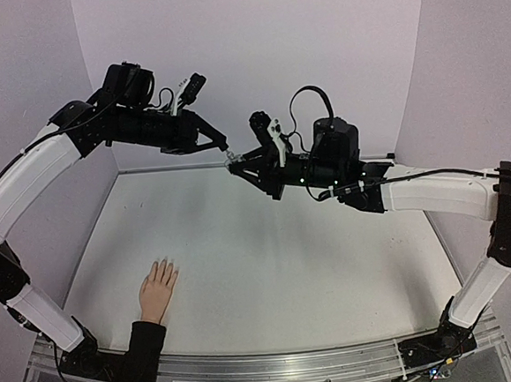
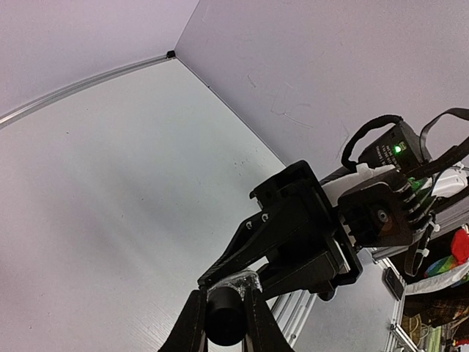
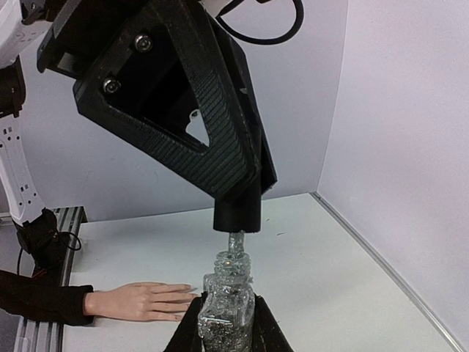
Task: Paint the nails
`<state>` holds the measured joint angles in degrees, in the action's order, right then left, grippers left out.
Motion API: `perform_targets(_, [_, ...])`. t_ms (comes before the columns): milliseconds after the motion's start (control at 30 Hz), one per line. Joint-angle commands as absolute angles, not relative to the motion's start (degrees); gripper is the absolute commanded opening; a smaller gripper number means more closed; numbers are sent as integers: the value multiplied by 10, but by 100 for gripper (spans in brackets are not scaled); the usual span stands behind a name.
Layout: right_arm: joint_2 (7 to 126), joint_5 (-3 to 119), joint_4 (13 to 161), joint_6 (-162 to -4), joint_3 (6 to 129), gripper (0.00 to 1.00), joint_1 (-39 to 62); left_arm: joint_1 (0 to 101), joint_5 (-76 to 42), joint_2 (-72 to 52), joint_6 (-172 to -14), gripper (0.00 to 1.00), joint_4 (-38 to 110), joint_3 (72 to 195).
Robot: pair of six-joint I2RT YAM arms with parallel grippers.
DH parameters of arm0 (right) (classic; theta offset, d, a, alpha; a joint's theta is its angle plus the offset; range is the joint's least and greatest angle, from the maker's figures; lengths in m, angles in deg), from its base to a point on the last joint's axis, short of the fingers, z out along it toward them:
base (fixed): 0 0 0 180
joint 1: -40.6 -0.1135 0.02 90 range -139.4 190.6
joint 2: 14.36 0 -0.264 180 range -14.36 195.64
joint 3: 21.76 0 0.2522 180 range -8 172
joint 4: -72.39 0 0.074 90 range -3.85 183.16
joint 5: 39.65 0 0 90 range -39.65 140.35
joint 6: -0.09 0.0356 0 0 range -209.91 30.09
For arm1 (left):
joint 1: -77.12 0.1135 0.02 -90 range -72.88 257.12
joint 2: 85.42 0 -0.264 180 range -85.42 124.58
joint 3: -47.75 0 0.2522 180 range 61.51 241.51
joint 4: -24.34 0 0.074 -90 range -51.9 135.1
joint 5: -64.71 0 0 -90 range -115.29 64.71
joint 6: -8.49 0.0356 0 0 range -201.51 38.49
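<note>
The pale hand (image 1: 159,287) with a black sleeve lies flat at the table's near left, fingers pointing away; its nails (image 3: 189,295) are too small to make out. My left gripper (image 1: 225,146) is shut on a black cap (image 2: 225,315), raised high over the table's back middle. My right gripper (image 1: 237,164) is shut on a clear glitter polish bottle (image 3: 227,312). The cap (image 3: 238,213) hangs just above the bottle's neck, with the brush stem (image 3: 234,242) still down in the opening. The hand also shows in the right wrist view (image 3: 139,301), just left of the bottle.
Pale purple walls close in the table at the back and both sides. An aluminium rail (image 1: 278,366) runs along the near edge by the arm bases. The black sleeve (image 1: 132,364) crosses that rail at the left.
</note>
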<state>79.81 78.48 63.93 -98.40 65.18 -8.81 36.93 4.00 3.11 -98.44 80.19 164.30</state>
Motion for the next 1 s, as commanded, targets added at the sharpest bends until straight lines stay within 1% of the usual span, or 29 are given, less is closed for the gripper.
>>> perform_targets(0, [797,794,612,-984,652,0,-87,370,20,4,-979,0,792,1673])
perform_targets(967, [794,794,604,-980,645,0,-87,371,6,-10,-973,0,805,1669])
